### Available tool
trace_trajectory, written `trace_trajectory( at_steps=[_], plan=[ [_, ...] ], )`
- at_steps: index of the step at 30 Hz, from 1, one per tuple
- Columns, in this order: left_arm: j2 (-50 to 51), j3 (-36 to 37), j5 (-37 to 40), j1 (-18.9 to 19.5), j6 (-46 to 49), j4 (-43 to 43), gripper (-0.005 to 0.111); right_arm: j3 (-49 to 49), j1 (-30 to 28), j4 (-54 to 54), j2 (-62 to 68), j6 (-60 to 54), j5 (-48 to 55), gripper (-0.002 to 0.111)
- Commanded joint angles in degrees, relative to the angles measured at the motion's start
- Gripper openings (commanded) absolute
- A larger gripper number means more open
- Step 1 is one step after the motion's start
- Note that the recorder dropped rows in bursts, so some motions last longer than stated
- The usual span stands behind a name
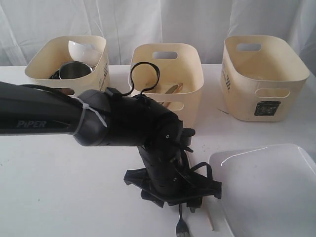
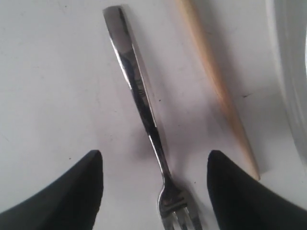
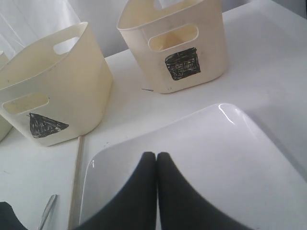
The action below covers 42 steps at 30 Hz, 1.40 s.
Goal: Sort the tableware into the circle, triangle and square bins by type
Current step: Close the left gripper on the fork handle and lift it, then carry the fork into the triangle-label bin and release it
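Observation:
A steel fork (image 2: 139, 96) lies flat on the white table beside a wooden chopstick (image 2: 216, 81). My left gripper (image 2: 154, 153) hangs over the fork's neck, open, with one finger on each side and nothing held. In the exterior view that gripper (image 1: 182, 207) is low at the front, with the fork's tines (image 1: 181, 227) and the chopstick's end (image 1: 211, 221) showing below it. My right gripper (image 3: 156, 155) is shut and empty above the large white plate (image 3: 216, 158). The left bin (image 1: 37, 66) holds a white bowl (image 1: 83, 49) and steel vessels (image 1: 74, 70).
The triangle bin (image 3: 53, 96) stands in the middle with cutlery (image 1: 174, 89) inside. The square bin (image 3: 177, 43) is at the back right. The plate (image 1: 269, 192) fills the front right. The bulky left arm (image 1: 59, 118) blocks much of the exterior view.

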Motion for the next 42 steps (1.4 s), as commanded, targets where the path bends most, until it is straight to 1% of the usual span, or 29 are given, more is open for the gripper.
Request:
trace_trajectory(
  at_steps=[1,9,11,12,17,19,22,25,32,39,42],
  plan=[
    [0.7,0.34,0.85,-0.53,-1.33,-0.96,0.066,0.32,0.02,0.02,-0.16,0.32,-0.29,0.0],
    [2.23,0.34,0.75,-0.53,-1.33,-2.41,0.066,0.32,0.02,0.02,-0.16,0.32,-0.29,0.0],
    [2.52,0.34,0.87,-0.53,-1.33,-2.41,0.063,0.32,0.02,0.02,-0.16,0.32,-0.29,0.0],
    [2.8,0.34,1.13,-0.53,-1.33,-2.41,0.061,0.32,0.02,0.02,-0.16,0.32,-0.29,0.0],
    [2.89,0.34,2.64,-0.53,-1.33,-2.71,0.029,0.32,0.02,0.02,-0.16,0.32,-0.29,0.0],
    [2.89,0.34,2.64,-0.53,-1.2,-2.6,0.021,0.32,0.02,0.02,-0.16,0.32,-0.29,0.0],
    [2.89,0.34,2.64,-0.53,-1.09,-2.6,0.015,0.32,0.02,0.02,-0.16,0.32,-0.29,0.0],
    [2.89,0.34,3.17,-0.53,-0.71,-2.6,0.013,0.32,0.02,0.02,-0.16,0.32,-0.29,0.0],
    [1.14,0.34,5.88,-0.53,1.86,-0.9,0.013,0.32,0.02,0.02,-0.16,0.32,-0.29,0.0],
    [-5.48,0.34,8.45,-0.53,2.11,7.45,0.013,0.32,0.02,0.02,-0.16,0.32,-0.29,0.0],
    [-7.95,0.22,8.45,-0.53,2.11,9.65,0.013,0.32,0.02,0.02,-0.16,0.32,-0.29,0.0]
  ],
)
